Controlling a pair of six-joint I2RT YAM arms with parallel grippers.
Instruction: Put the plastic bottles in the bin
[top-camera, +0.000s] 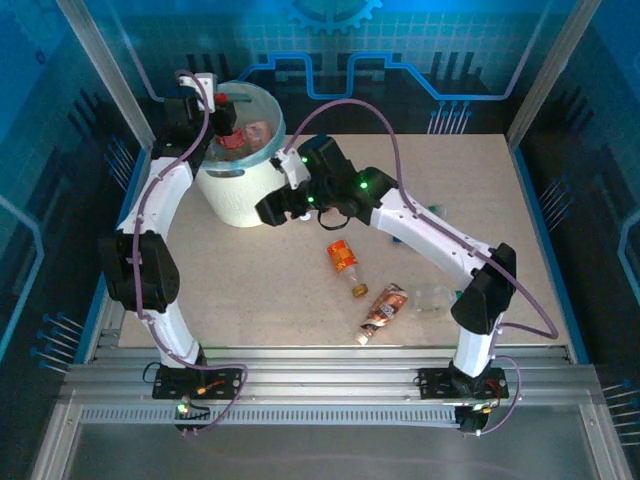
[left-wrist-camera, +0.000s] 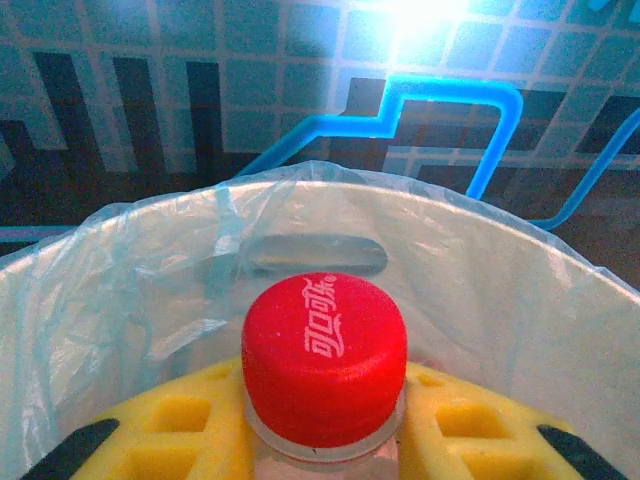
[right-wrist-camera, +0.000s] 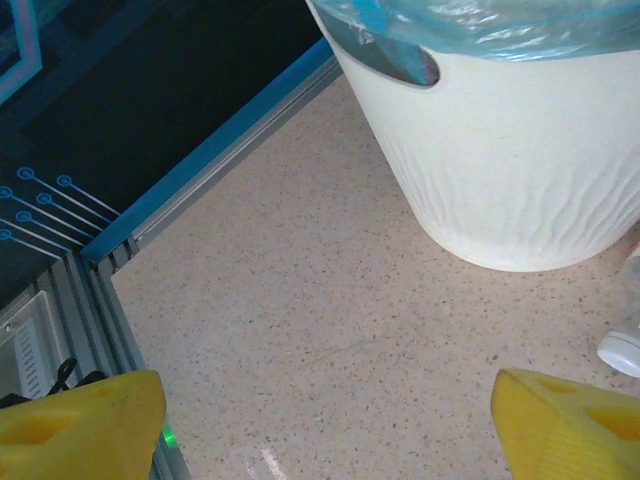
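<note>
We are in a robotics lab, inside a closed test cell. Metal posts (top-camera: 105, 60) rise at the corners. Between them stand dark blue wall panels (top-camera: 450, 40) printed with glowing circuit lines (left-wrist-camera: 440, 95) and a gear (top-camera: 335, 12), the look of a tech backdrop. The speckled table (top-camera: 470, 170) sits in a blue-edged metal frame (right-wrist-camera: 215, 160). Along its near edge run slotted aluminium rails (top-camera: 330, 385). A left arm (top-camera: 150, 270) and a right arm (top-camera: 440, 235), both white and black, are bolted to these rails side by side. Purple cables (top-camera: 393, 145) loop loose from the arms, and small green lights (top-camera: 365, 183) shine on the right one.
</note>
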